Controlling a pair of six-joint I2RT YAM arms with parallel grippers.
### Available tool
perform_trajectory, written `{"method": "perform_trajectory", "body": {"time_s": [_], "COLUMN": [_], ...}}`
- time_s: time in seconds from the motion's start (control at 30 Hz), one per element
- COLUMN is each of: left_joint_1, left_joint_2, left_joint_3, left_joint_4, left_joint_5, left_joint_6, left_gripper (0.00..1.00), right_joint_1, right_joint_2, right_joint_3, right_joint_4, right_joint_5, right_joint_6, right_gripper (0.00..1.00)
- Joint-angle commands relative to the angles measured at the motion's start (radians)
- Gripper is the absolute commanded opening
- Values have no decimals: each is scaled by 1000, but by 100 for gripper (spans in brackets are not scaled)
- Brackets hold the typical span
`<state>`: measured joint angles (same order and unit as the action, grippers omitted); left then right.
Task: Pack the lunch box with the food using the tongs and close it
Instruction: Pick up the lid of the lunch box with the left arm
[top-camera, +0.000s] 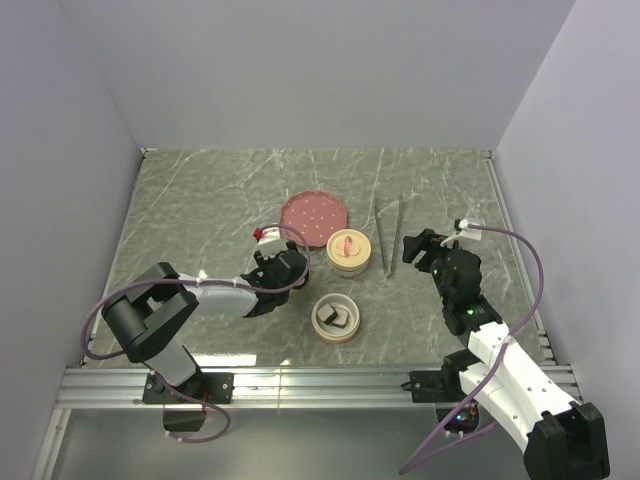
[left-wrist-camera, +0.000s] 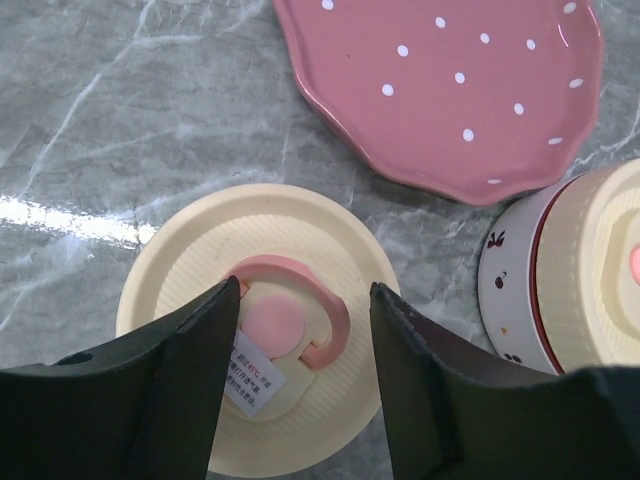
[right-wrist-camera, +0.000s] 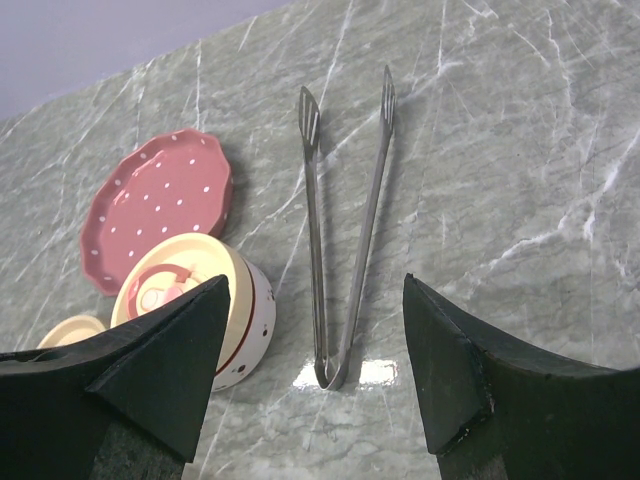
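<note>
The left arm (top-camera: 215, 292) stretches low from the desk's (top-camera: 200, 200) near edge toward its middle, the left pincer (left-wrist-camera: 305, 300) with jaws parted. The right pincer (right-wrist-camera: 316, 288) hovers over the desk's right side, jaws wide apart.

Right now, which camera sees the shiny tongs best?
The right wrist view: the tongs lie whole and close, both arms clear. The top view shows them small, beside the lidded pot. The left wrist view misses them.
</note>
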<state>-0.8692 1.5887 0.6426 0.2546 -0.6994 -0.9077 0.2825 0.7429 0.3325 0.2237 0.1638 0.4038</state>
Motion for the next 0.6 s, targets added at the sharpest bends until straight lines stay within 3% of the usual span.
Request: {"method": "perform_trajectory", "body": {"time_s": [0.0,0.57], "left_joint_1": [7,7], "left_joint_2": [-6,-7], "left_joint_3": [-18,31], "left_joint_4": [26,-74], "left_joint_5": [46,-9], "left_joint_6": [44,102], "left_gripper": [60,33], "right_joint_1": [-5,-5], "right_joint_2": [4,7], "right_joint_3": [-3,-3], "right_joint_4": [34,31], "right_joint_5": [6,14], "right_joint_6": [3,4], "right_gripper": [77,77]}}
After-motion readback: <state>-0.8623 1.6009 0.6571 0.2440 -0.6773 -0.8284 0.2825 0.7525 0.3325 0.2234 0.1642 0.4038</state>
